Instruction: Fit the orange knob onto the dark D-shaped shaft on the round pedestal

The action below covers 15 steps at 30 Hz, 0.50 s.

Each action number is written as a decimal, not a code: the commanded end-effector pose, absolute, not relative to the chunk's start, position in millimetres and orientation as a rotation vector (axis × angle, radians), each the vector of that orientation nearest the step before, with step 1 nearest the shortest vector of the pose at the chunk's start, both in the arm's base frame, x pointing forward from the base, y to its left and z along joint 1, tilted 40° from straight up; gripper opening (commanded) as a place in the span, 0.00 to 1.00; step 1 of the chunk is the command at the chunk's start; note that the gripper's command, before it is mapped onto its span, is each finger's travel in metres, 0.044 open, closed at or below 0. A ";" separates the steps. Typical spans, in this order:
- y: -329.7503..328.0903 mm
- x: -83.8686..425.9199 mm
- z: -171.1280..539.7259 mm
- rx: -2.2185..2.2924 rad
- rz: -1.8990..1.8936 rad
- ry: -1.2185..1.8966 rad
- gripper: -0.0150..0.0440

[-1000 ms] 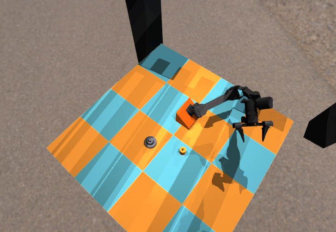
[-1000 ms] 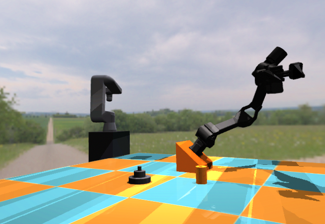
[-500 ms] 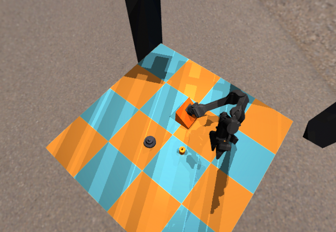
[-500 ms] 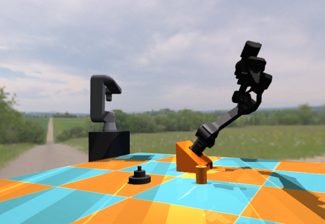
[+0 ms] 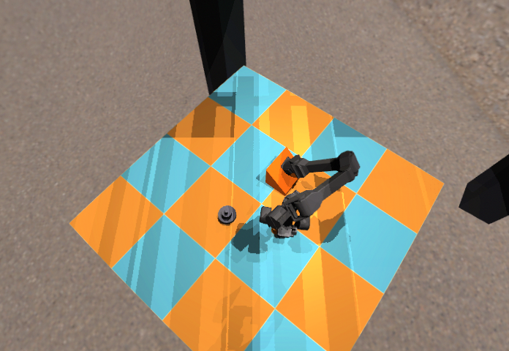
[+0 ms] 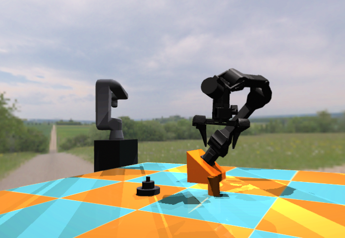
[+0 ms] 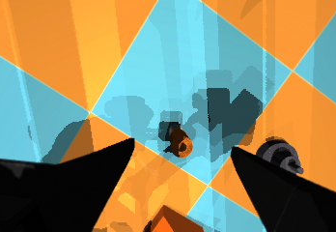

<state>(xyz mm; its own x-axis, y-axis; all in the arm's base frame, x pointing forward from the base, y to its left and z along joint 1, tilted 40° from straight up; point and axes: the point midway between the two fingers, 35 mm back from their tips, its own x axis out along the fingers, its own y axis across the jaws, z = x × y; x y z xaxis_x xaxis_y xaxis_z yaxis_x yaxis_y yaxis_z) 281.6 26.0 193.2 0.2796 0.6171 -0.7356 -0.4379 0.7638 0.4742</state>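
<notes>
The orange knob (image 6: 213, 186) (image 7: 177, 139) stands upright on a blue square, its ringed top with the hole showing in the wrist view. In the top view the arm hides nearly all of it. The round dark pedestal (image 5: 221, 218) (image 6: 141, 191) (image 7: 271, 149) stands apart from the knob, to its left in the exterior view, with its shaft (image 6: 147, 178) pointing up and bare. My gripper (image 6: 219, 147) (image 7: 182, 146) is open and empty, pointing down above the knob, with one finger to each side of it in the wrist view.
The orange wedge-shaped arm base (image 5: 276, 171) (image 6: 197, 169) (image 7: 165, 224) is close behind the knob in the exterior view. A grey C-shaped machine (image 6: 102, 106) stands on a black block (image 6: 115, 154) at the back left. Two black posts (image 5: 226, 41) (image 5: 503, 182) flank the checkered table.
</notes>
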 end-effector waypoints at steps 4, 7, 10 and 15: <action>29.4 260.7 147.0 0.520 0.551 1.417 1.00; 28.0 261.9 146.0 0.520 0.551 1.417 1.00; 27.8 263.3 143.4 0.520 0.550 1.416 1.00; 49.1 265.6 118.4 0.521 0.552 1.415 1.00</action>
<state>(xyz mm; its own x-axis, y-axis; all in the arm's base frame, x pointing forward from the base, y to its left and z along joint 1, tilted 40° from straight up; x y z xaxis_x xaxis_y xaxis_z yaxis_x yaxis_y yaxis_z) 267.3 39.8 129.6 0.0828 0.6353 -0.7678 -0.0549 0.7722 0.6330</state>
